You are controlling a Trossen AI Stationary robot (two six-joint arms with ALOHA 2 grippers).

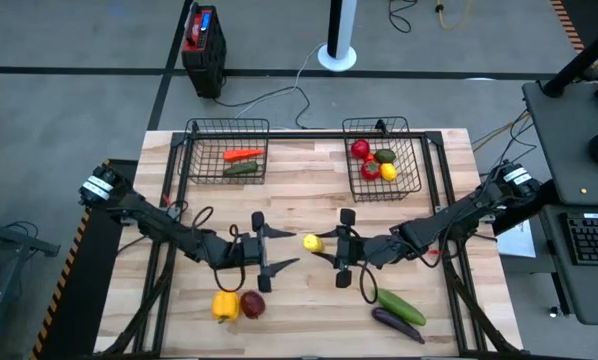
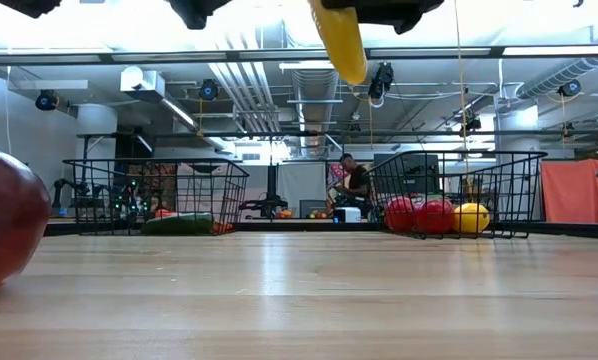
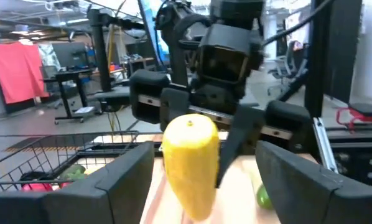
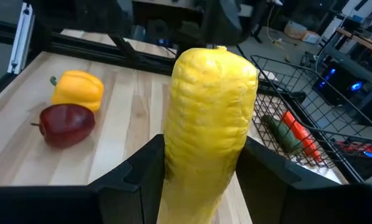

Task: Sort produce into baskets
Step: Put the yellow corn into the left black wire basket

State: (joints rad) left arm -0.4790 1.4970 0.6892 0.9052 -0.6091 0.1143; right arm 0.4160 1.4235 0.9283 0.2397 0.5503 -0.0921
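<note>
A yellow corn cob with a ribbed kernel pattern is shown between dark fingers. A yellow pepper and a dark red apple are seen on the pale wooden worktop. Black wire mesh forms the baskets.

On the desk, two baskets sit at the far edge: the left basket holds a carrot and a cucumber; the right basket holds tomatoes and a lemon. At mid-desk the right gripper holds a corn cob above the surface, facing the left gripper. Near left lie a pepper and an apple; near right, another cucumber and an eggplant.
</note>
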